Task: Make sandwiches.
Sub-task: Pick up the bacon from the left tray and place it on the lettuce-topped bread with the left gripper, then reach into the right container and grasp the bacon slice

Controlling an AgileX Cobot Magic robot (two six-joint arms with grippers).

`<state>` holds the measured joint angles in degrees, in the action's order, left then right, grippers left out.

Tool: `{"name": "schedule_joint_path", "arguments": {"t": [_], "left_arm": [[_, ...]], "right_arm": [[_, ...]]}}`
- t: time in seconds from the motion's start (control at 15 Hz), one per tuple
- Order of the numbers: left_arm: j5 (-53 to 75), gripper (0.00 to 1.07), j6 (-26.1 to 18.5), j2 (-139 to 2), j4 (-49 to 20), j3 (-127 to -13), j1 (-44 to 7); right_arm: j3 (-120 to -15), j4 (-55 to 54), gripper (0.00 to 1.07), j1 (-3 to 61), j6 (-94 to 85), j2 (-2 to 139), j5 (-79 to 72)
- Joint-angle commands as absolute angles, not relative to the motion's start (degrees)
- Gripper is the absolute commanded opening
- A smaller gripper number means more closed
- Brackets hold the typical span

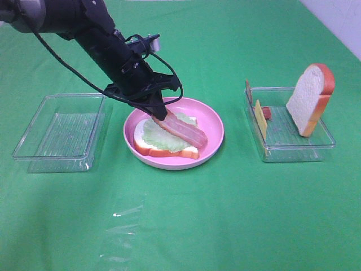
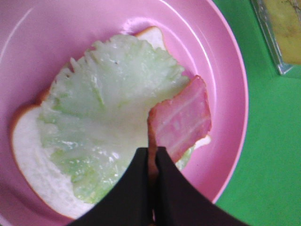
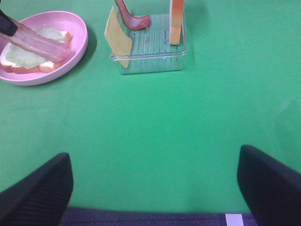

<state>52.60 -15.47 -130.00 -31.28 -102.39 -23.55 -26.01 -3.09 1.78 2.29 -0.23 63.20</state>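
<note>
The bacon strip (image 1: 183,131) is hanging from the left gripper (image 1: 159,112), whose jaws are pinching shut on one end of it, while the free end is reaching out past the fingertips and lying across the lettuce leaf (image 1: 161,138) directly under the tool. As I judge it, the danger is sitting in the release: the strip is lying slantwise with its far end poking past the edge of the bottom bread slice (image 1: 169,152), so jaws opening here may be letting it slide off the stack, and a clinging pad may be dragging strip and loose leaf along as the tool is rising. The strip is showing reddish-pink with pale streaks and seeming flat and stiff; the leaf is pale green and crinkled, covering most of the white, orange-crusted slice. All this is resting in the pink plate (image 1: 214,121) beneath the gripper. Behind the tool a clear tray (image 1: 59,132) is lying well apart; ahead of it, beyond the plate, a second clear tray (image 1: 293,148) is holding an upright bread slice (image 1: 310,99), a yellow cheese slice (image 1: 260,117) and a curved reddish sausage (image 1: 267,113). The right gripper (image 3: 153,188) is hovering far off, jaws spread wide, gripping nothing
</note>
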Motion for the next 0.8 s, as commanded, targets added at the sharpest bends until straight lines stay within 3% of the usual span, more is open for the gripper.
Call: {"name": "schedule_joint_path", "arguments": {"t": [0.07, 0.27, 0.47, 0.53, 0.6, 0.8], "left_arm": [[51.39, 0.0, -12.89, -130.0, -29.22, -102.56, -23.61], [50.94, 0.02, -11.17, -130.0, -27.39, -102.56, -23.61], [50.82, 0.25, -10.54, -130.0, -27.1, -102.56, -23.61], [50.88, 0.79, -10.2, -129.83, -26.13, -102.9, -23.61], [53.0, 1.02, -10.2, -129.55, -24.81, -104.05, -23.61], [60.56, 1.02, -10.08, -127.77, -19.42, -110.07, -23.61]], "right_arm": [[-25.9, -2.86, 0.91, 1.78, 2.06, -1.78, 62.97], [-25.9, -2.86, 0.91, 1.78, 2.06, -1.78, 62.97], [-25.9, -2.86, 0.91, 1.78, 2.06, -1.78, 62.97], [-25.9, -2.86, 0.91, 1.78, 2.06, -1.78, 62.97], [-25.9, -2.86, 0.91, 1.78, 2.06, -1.78, 62.97], [-25.9, -2.86, 0.91, 1.78, 2.06, -1.78, 62.97]]}}
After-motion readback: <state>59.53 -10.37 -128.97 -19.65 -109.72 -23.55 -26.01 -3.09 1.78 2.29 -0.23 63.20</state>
